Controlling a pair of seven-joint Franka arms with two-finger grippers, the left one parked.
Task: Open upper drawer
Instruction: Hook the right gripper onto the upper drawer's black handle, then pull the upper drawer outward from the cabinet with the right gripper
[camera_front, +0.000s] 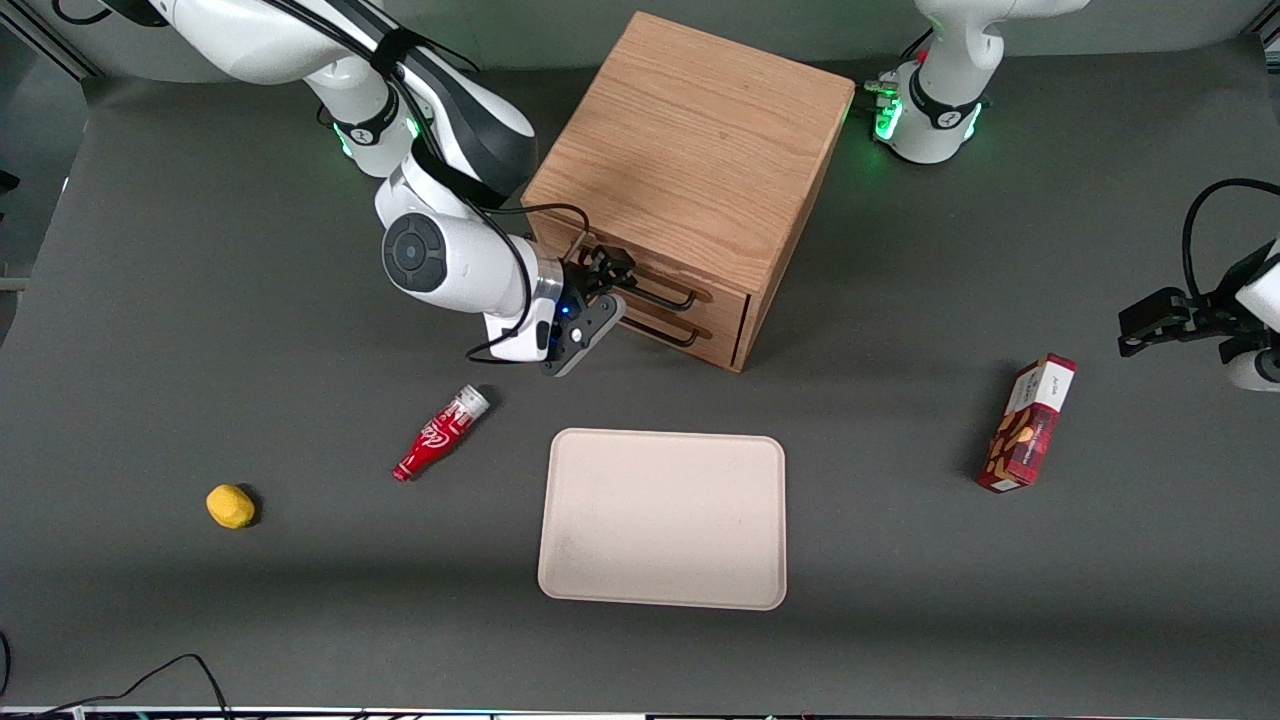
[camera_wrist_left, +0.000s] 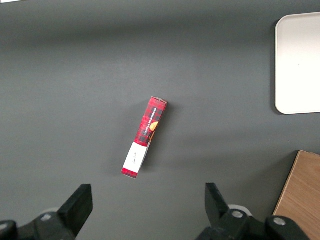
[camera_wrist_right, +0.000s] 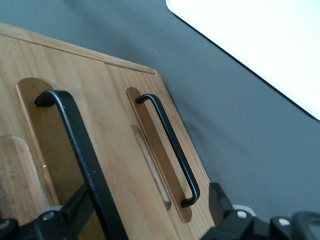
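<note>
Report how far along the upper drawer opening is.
Done: the right arm's tool has been brought to the front of the cabinet and sits at the upper drawer's black handle, with that bar lying between its fingers in the right wrist view. In hand: taking hold of the handle; a firm grip is not evident. Left: the pull itself, since both drawer fronts look flush and closed.

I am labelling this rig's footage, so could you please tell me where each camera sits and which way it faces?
Front view: high, facing the robots, looking down on the table; the hand is at the upper drawer.
Right wrist view: faces that drawer's handle.
Left wrist view: looks down on the snack box.
Front and left wrist views share the box and tray.
</note>
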